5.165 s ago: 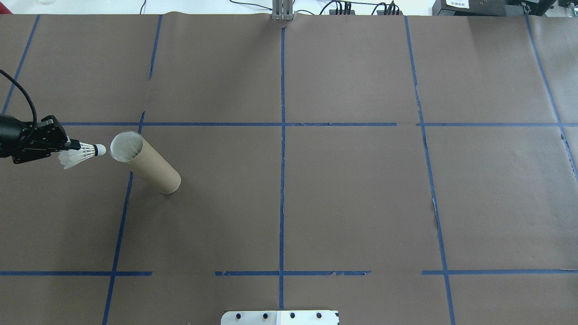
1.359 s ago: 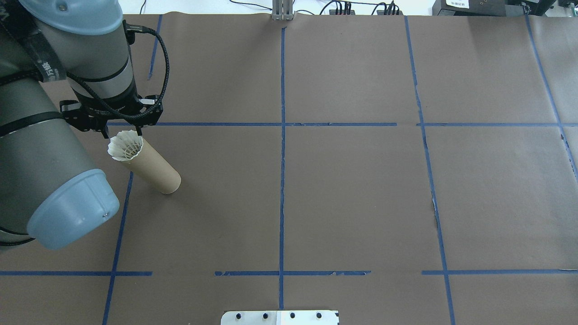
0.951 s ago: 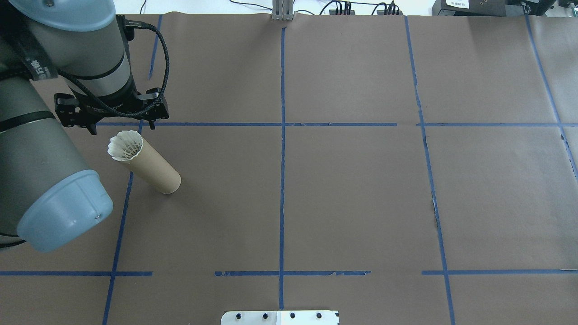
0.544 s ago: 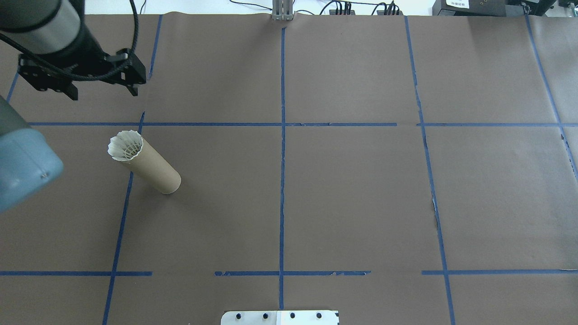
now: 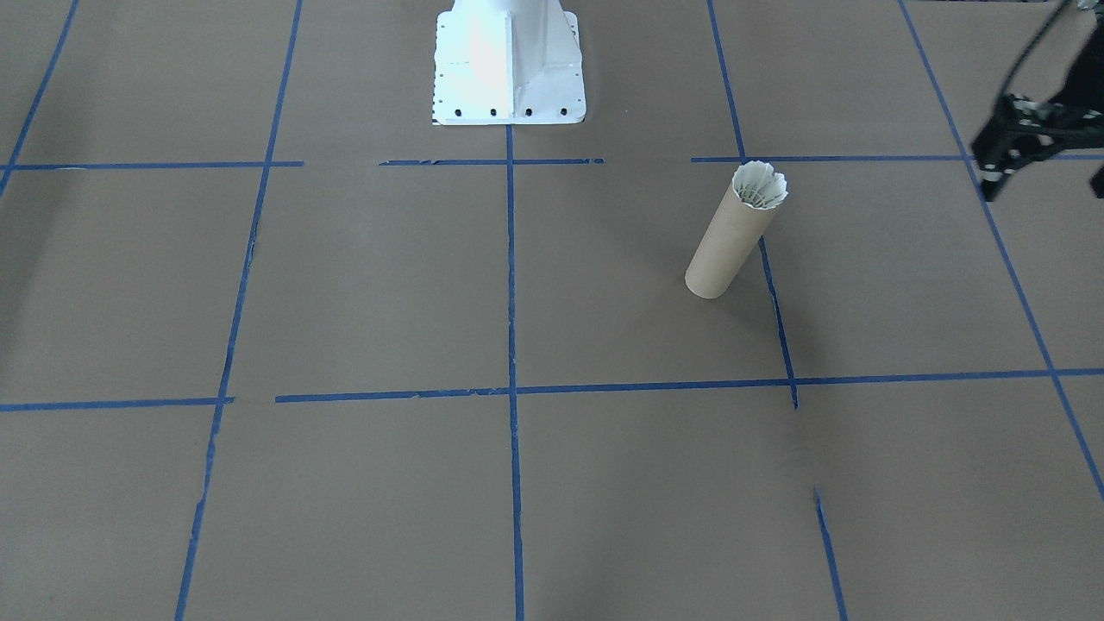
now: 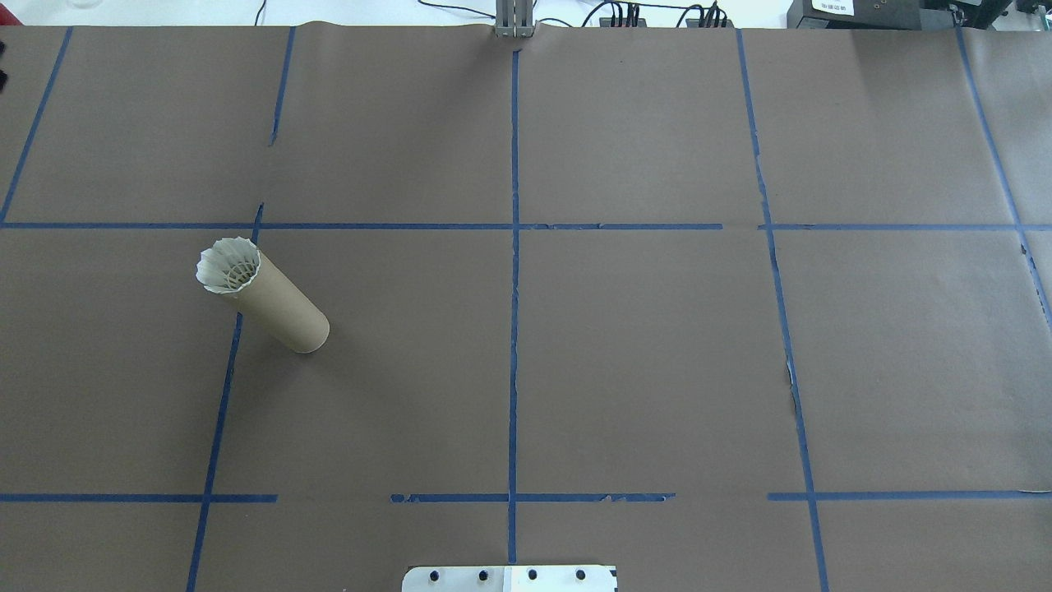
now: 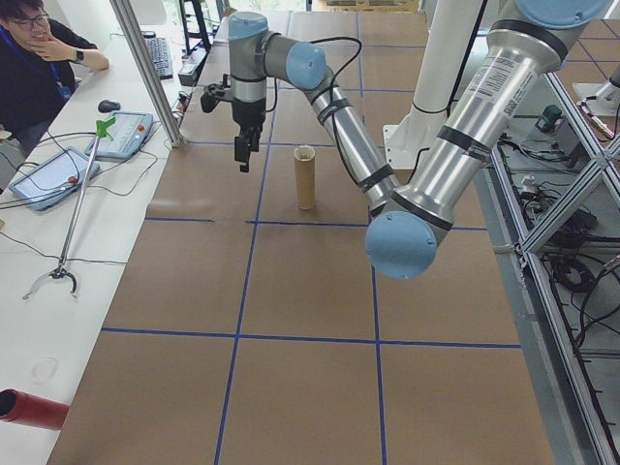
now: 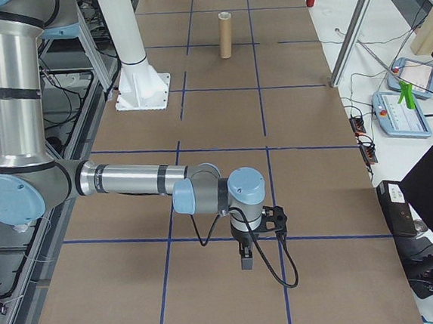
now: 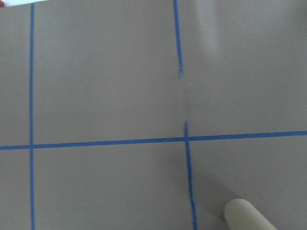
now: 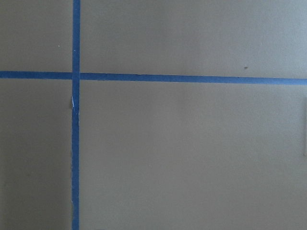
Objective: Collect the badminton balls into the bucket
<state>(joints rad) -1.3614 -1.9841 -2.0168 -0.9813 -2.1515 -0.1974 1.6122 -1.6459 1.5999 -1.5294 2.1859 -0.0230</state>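
Overhead exterior view gives you the cardboard tube (image 6: 275, 306) standing upright on the brown paper tabletop (image 6: 625, 362), on the robot's left half, its foot just beside a blue tape line (image 6: 215, 427). A white feather shuttlecock (image 6: 228, 265) sits in the tube's mouth, skirt up, the feather tips showing just over the rim.

In the exterior front-facing view you find the left pincer (image 5: 1048, 185) at the right edge, up off the tabletop and well apart from the tube (image 5: 733, 235); its dark fingers stand apart with nothing between them. The exterior left view shows you the same pincer (image 7: 243, 157) hanging point-down beside the tube (image 7: 305, 177), toward the operators' side.

You see the right pincer (image 8: 245, 259) only in the exterior right view, high over the paper at the far end of the tabletop from the tube (image 8: 224, 36); whether its fingers are apart or together you cannot tell.

The white robot base (image 5: 507, 60) stands at the tabletop's edge. A person (image 7: 39, 68) sits at the side bench.
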